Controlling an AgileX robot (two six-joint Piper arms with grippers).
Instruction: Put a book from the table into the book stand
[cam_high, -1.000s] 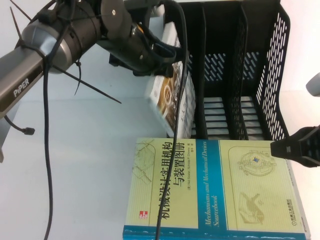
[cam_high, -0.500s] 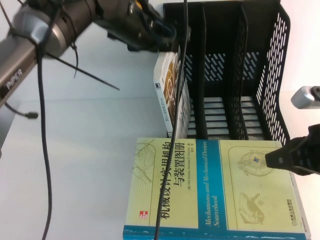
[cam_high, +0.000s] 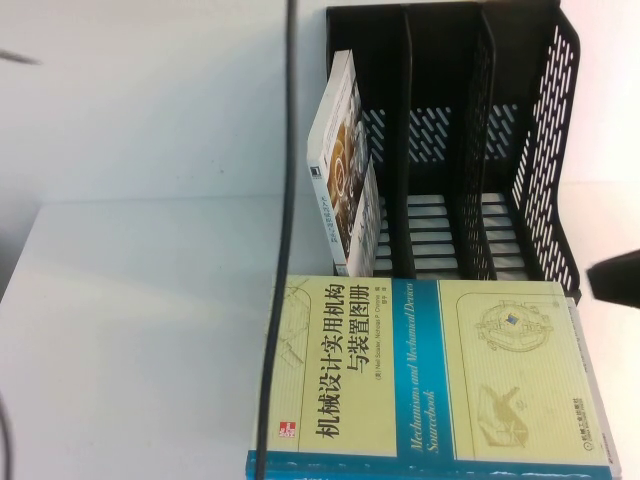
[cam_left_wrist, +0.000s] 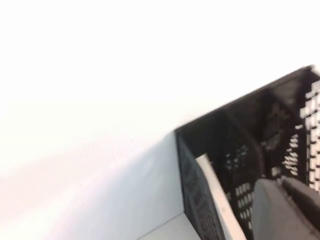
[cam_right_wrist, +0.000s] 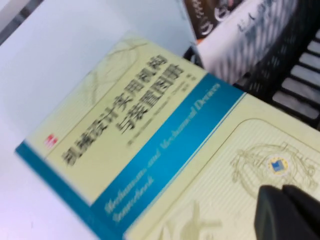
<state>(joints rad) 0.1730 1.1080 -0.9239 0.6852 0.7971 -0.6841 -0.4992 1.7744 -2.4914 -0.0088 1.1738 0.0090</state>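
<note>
The white paperback book (cam_high: 340, 170) stands leaning in the leftmost slot of the black book stand (cam_high: 540, 150) at the far right of the white table (cam_high: 130, 330). In the left wrist view its white edge (cam_left_wrist: 212, 187) shows inside the stand (cam_left_wrist: 240, 140). My left gripper (cam_left_wrist: 280, 184) is out of the high view; it hovers near the stand with its fingers together, holding nothing. My right gripper (cam_right_wrist: 282, 192) is shut and empty above the large yellow-green book (cam_right_wrist: 150, 135); it shows at the right edge of the high view (cam_high: 615, 278).
The large yellow-green book with a blue band (cam_high: 430, 380) lies flat in front of the stand, at the table's near edge. A black cable (cam_high: 285, 200) hangs down through the middle of the high view. The stand's other two slots hold nothing.
My left arm has let the book stand in the left slot and pulled up out of the high view. The book stays leaning there. My right gripper has drawn back to the right.
</note>
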